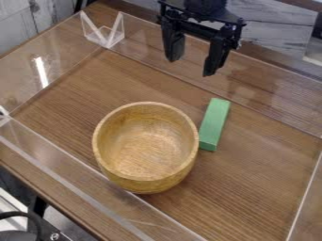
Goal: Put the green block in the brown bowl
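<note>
A light-brown wooden bowl (pixel 147 144) sits on the wooden tabletop, near the middle of the view, and nothing lies in it. The green block (pixel 216 124), a long flat bar, rests flat on the table just right of the bowl, close to its rim. My gripper (pixel 193 50) hangs above and behind both, pointing down. Its two black fingers are spread apart with nothing between them. It is well clear of the block and the bowl.
Clear acrylic walls (pixel 51 71) ring the work area on the left, the front and the right. A small clear plastic stand (pixel 104 30) sits at the back left. The wooden tabletop (pixel 265 179) extends to the right of the block.
</note>
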Controlling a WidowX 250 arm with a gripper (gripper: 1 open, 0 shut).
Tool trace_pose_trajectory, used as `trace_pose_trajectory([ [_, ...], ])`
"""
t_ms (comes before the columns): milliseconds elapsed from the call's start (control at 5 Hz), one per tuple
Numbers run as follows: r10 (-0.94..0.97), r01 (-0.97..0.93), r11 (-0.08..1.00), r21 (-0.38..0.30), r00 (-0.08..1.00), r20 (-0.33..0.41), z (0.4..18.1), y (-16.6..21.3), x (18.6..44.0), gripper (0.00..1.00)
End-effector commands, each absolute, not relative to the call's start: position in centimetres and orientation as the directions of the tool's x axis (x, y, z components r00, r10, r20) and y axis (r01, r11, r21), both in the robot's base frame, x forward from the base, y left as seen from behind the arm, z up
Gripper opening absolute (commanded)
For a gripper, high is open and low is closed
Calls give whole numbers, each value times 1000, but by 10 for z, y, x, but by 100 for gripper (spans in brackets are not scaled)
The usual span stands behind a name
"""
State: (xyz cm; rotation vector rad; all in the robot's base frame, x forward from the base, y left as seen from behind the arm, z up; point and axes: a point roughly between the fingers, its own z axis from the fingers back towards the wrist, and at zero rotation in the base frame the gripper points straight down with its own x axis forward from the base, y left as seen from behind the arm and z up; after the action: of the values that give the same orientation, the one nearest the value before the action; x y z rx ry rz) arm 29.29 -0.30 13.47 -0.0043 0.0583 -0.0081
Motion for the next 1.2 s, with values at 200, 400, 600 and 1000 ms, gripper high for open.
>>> trace_pose_trajectory([
  [200,47,-48,999,-15,998,-46,117,-12,296,100],
  [400,63,-64,998,-23,998,-27,110,-18,296,100],
  [600,68,-69,997,-32,998,-11,103,-25,298,100],
  [1000,65,-64,997,-44,998,11,88,-35,302,100],
])
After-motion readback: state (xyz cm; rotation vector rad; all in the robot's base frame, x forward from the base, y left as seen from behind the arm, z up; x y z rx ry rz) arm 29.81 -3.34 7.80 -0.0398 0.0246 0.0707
